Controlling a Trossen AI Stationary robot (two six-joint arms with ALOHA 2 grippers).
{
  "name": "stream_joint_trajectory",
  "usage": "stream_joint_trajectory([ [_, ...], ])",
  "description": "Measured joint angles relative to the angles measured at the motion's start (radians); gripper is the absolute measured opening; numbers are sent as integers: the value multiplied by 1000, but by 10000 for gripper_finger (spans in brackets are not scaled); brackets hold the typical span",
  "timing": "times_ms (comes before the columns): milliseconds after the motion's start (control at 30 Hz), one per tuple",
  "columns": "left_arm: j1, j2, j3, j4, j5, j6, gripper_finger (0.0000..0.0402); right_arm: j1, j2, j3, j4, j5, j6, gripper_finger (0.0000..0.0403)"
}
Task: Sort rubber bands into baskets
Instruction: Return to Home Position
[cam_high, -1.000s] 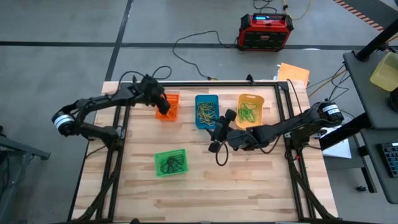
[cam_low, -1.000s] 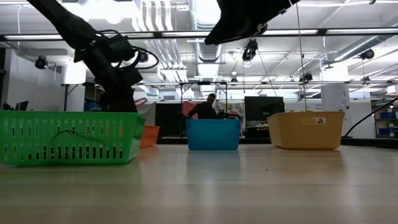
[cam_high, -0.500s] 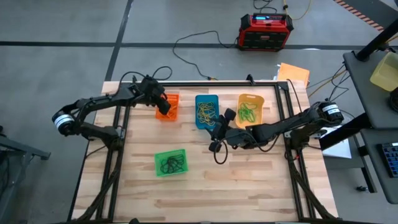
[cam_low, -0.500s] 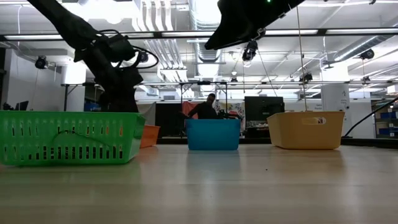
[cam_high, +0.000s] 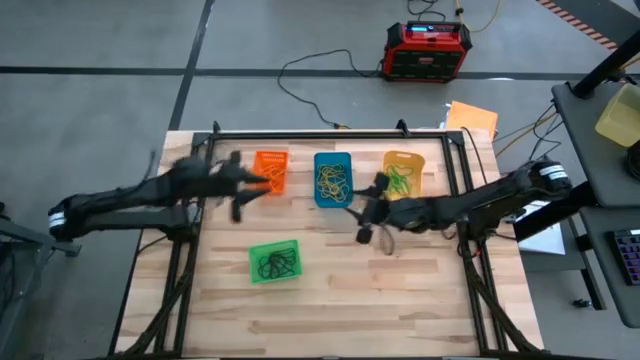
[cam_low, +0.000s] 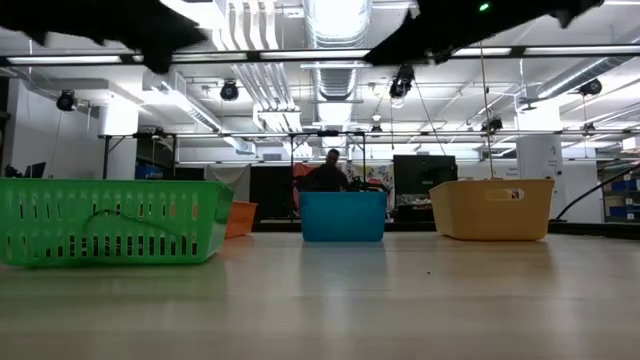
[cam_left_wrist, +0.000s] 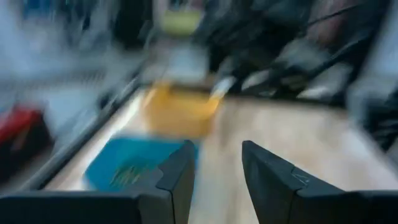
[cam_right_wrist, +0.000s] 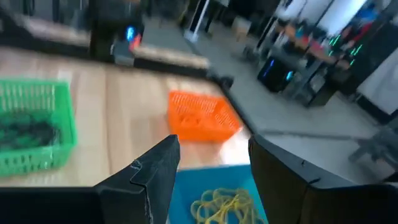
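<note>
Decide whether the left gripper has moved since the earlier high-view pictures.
Yes. The left gripper has risen, its fingers still over the left part of the small orange plastic basket in the high view.

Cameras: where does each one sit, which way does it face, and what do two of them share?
High view: above the table, straight down; left arm, right arm, left gripper, right gripper.
Low view: tabletop height, level past the green basket into the room; arms overhead.
Left wrist view: on the left arm, facing blue basket and yellow-orange basket; own fingers apart.
Right wrist view: on the right arm, facing orange basket; own fingers apart.
Shared: both wrist views show the blue basket.
</note>
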Motion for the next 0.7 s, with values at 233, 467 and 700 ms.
stream_joint_trajectory([
  [233, -338, -481, -185, 90, -348, 67, 115, -25, -302, -225, 173, -107, -74, 187],
  [467, -415, -711, -276, 53, -417, 139, 95, -26, -628, -386, 174, -140, -73, 187],
  [700, -414, -693, -330, 56, -397, 138, 79, -23, -956, -552, 174, -200, -51, 187],
])
